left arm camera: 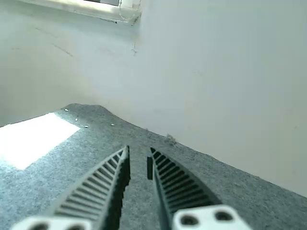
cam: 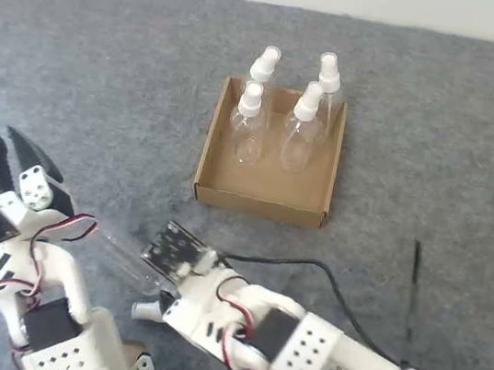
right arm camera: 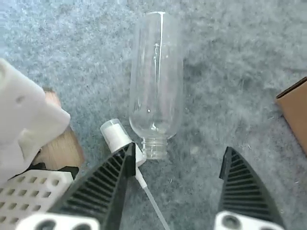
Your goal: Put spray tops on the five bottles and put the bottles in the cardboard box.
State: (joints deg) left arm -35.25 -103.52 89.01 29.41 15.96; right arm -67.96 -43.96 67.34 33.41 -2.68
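Four capped bottles [cam: 248,129] stand in the cardboard box [cam: 260,207]. The fifth bottle [right arm camera: 156,81] lies uncapped on the table [cam: 437,158], spray top [right arm camera: 117,136] beside its neck, below the wide-open, empty right gripper [right arm camera: 180,149]. The left gripper [left arm camera: 139,150] is slightly parted, empty.

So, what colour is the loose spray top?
Spray top is white; clearest in right wrist view.

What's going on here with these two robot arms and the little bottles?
Four capped bottles already stand in the cardboard box. The fifth bottle lies uncapped on the grey carpet, its spray top loose beside its neck. The right gripper hangs open above them; the left gripper is slightly parted and empty, pointing toward the wall.
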